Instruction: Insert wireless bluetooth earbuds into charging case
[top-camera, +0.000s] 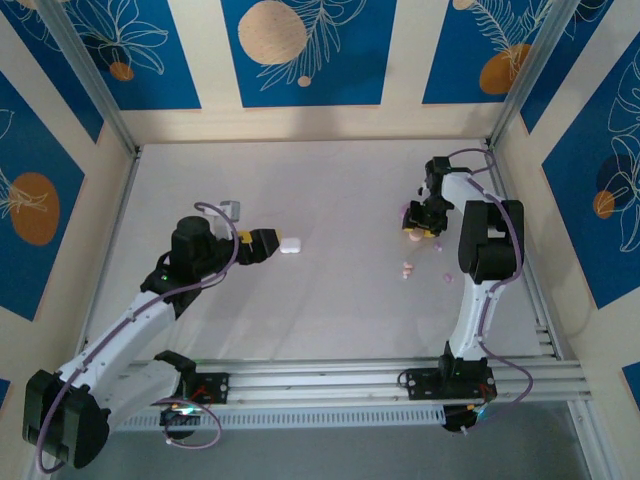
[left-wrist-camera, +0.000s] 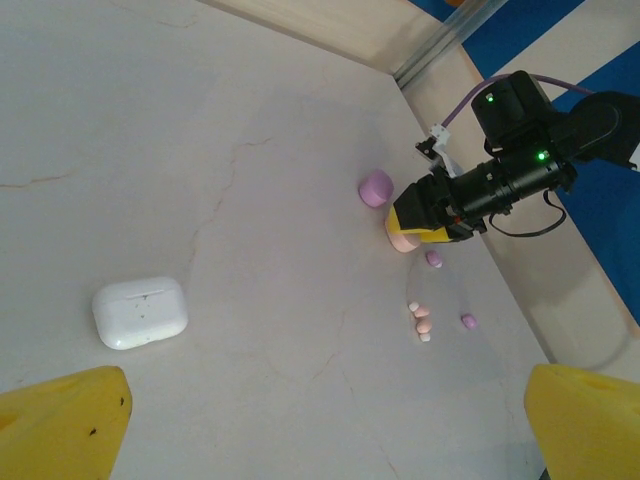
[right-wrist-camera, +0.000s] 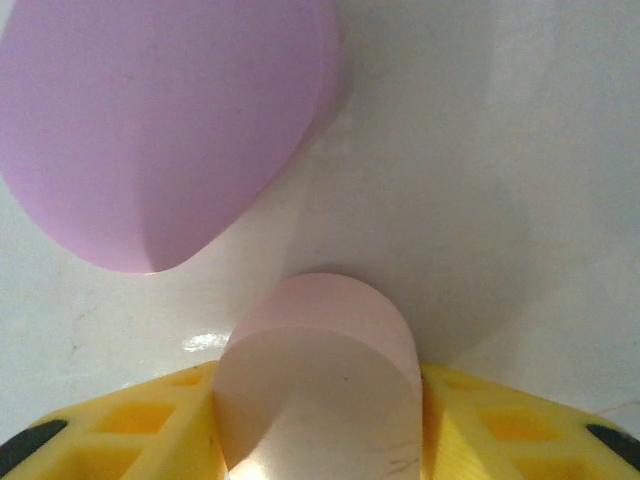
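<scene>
Looking through the right wrist camera, I see my right gripper hugging a pink case. A yellow finger sits tight against each side of it. The case is smooth, shiny and round on top, like a pebble. A purple case, also smooth and round, lies just beside it at the upper left of the frame. Both rest on the pale, glossy table.

The earbuds show in the left wrist view, right of the middle. They are tiny pink and white bits lying in a short row on the table, near the pink case but apart from it. The row runs up and down the frame. They are too small for me to tell which way each stem points. Two little purple bits lie close by.

My left gripper is spread wide and holds nothing. A white case, a smooth closed box with round corners, lies at the left.
</scene>
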